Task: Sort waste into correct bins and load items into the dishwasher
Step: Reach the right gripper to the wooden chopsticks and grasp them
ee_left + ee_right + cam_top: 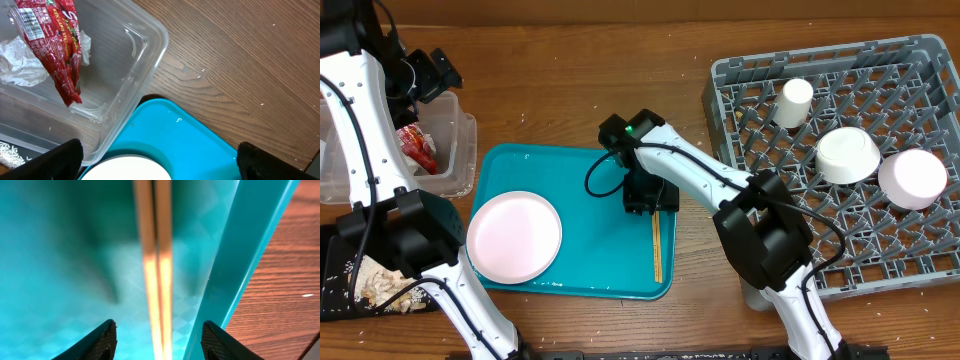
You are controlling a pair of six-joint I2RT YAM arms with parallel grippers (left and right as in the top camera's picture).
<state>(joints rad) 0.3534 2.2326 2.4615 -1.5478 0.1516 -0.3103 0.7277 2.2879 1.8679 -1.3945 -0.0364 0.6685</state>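
Pair of wooden chopsticks (156, 280) lies side by side on teal tray (240, 255), blurred, near its raised rim. Fingers of right gripper (161, 342) spread, one either side, not touching. Wooden table (285, 280) beyond rim.

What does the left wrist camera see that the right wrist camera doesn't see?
Only the left wrist view shows the clear tub with the red snack wrapper and white tissue inside, plus the rim of the plate. Only the right wrist view shows the wooden chopsticks, lying between the fingers of the open right gripper. Both show the teal tray and the brown wooden table beside it.
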